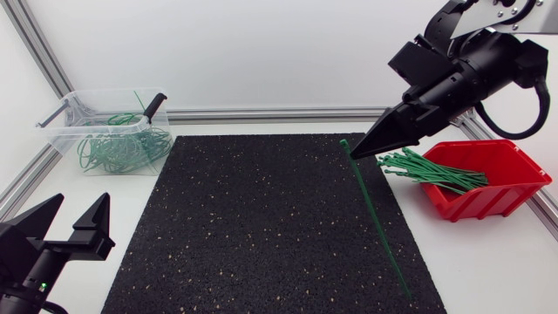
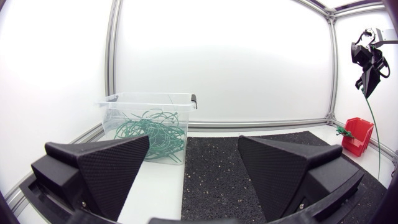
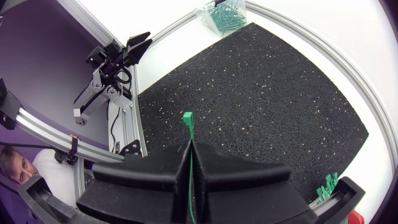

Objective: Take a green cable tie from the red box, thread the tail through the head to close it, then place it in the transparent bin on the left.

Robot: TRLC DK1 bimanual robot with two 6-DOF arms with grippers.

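Note:
My right gripper [image 1: 357, 153] hangs above the right side of the black mat, shut on a green cable tie [image 1: 375, 218]. The tie's head [image 3: 188, 120] sticks out just past the closed fingertips [image 3: 191, 148], and its long tail hangs down toward the mat's front right corner. The red box [image 1: 501, 187] at the right holds several more green ties [image 1: 432, 170]. At the back left stands the transparent bin [image 1: 61, 122], with looped ties [image 2: 149, 130] inside. My left gripper [image 1: 74, 222] stands open and empty at the front left, well away from the tie.
The black mat [image 1: 253, 227] covers the middle of the table. Aluminium frame rails run along the back and side edges. A black clip sits on the bin's rim [image 1: 153, 106]. From the left wrist view, the right gripper [image 2: 371, 65] hangs high above the red box [image 2: 359, 134].

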